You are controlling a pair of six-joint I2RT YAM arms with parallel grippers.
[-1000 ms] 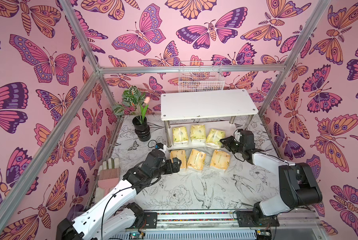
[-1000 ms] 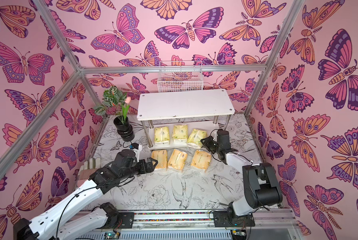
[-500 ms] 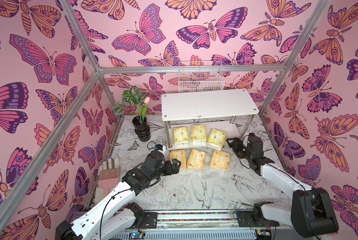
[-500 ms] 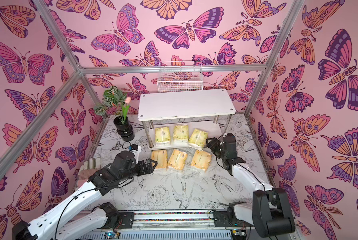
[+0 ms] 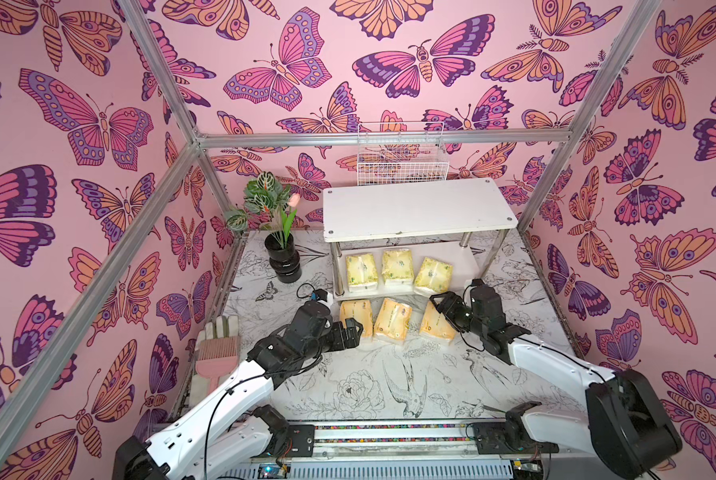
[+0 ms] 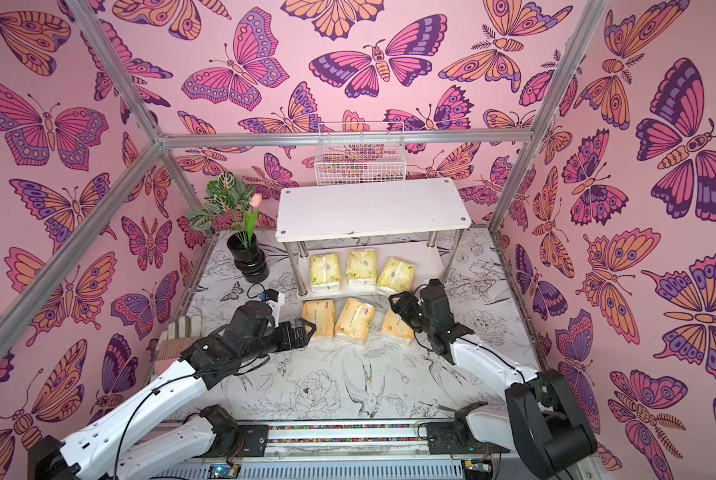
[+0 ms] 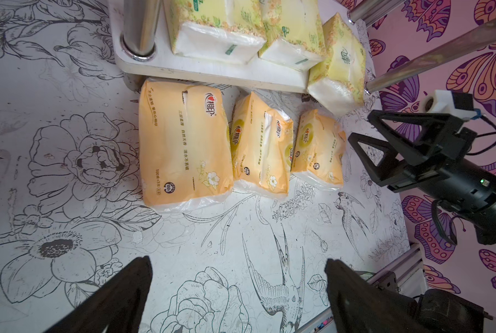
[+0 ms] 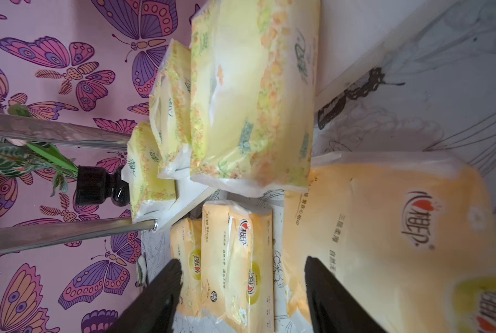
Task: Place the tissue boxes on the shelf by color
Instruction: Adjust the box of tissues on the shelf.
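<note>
The worktop [image 5: 348, 386] bears the shelf [image 5: 418, 208] — orange packs [image 5: 391, 322] between left claw [image 5: 358, 328] and right claw [image 5: 439, 301], pale packs [image 5: 397, 266] beyond, on its lower tier.

**A staged robot test cell, not a lived-in room**

Aluminium frame bars [image 5: 389, 139] box in a tabletop [image 5: 348, 386] printed with line-drawn flowers and birds. Pink butterfly-print panels [image 5: 98, 124] close 3 sides. A left arm [image 5: 231, 386] and a right arm [image 5: 555, 365], both white and black, are mounted on a rail [image 5: 389, 432] at the front edge. A potted plant [image 5: 279, 232], a wire basket [image 5: 402, 162] and a 2-tier shelf [image 5: 414, 203] stand about like props.
</note>
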